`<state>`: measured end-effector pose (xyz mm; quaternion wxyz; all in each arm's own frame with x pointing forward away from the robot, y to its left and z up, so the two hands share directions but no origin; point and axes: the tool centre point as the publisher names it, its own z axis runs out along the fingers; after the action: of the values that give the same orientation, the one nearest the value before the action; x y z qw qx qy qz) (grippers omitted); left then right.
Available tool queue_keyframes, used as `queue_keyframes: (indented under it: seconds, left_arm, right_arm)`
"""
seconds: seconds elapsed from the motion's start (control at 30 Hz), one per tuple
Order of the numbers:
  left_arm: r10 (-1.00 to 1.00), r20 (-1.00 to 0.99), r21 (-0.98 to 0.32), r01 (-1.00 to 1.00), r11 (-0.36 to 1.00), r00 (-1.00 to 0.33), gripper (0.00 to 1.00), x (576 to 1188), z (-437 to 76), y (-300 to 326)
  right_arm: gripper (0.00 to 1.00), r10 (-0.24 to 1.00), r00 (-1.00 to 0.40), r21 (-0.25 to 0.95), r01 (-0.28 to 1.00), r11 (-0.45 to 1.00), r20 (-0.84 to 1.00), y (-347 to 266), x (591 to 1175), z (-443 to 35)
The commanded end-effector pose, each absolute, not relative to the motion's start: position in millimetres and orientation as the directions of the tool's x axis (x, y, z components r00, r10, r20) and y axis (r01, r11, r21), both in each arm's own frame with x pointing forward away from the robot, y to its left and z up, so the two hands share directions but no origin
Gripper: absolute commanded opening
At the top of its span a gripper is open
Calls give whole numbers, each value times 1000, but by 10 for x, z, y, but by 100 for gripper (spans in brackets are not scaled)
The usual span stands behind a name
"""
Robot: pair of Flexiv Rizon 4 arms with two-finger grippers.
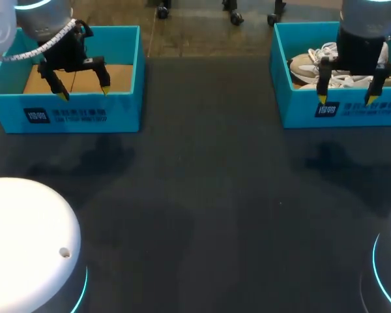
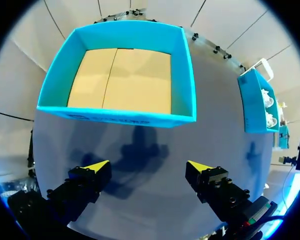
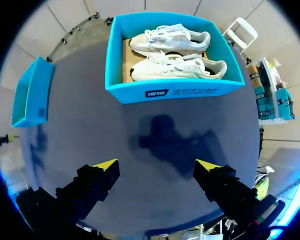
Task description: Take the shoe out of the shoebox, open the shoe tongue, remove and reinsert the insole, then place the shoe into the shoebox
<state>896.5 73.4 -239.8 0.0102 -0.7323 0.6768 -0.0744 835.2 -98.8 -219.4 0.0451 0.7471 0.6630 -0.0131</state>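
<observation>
Shoes (image 3: 180,67) lay in the shoebox (image 3: 175,92) (partly hidden overhead behind the right gripper (image 3: 156,165), spread wide); the left gripper (image 2: 147,165) gaped too.

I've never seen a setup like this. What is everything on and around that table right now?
left shoebox: one, turquoise with a tan cardboard floor, far left of the table
right shoebox: one, turquoise, far right of the table
shoes: two, white, side by side in the right shoebox
table: one, dark grey, under both boxes
arm bases: two, white with a cyan light ring, at the near corners
left end effector: one, black with yellow tips, open, above the left shoebox's near wall
right end effector: one, black with yellow tips, open, above the right shoebox's near wall
</observation>
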Motion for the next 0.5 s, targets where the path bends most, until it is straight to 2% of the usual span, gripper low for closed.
queue_keyframes:
  seconds: [0.03, 0.27, 0.5]
  left_arm:
    - [-994, 78, -118, -989, -87, 78, 100, 8993, -2399, 677]
    - [-992, 90, -117, -988, -100, 90, 100, 8903, -2379, 672]
    - [-994, 69, -107, -990, -91, 83, 100, 8842, -2432, 667]
  right_arm:
    - [100, 996, 71, 73, 995, -68, -46, -1090, 8371, -2240]
    - [100, 998, -59, 78, 995, 62, -37, -1289, 8485, -2284]
    - [100, 996, -65, 42, 997, 68, -65, -1518, 8628, -2336]
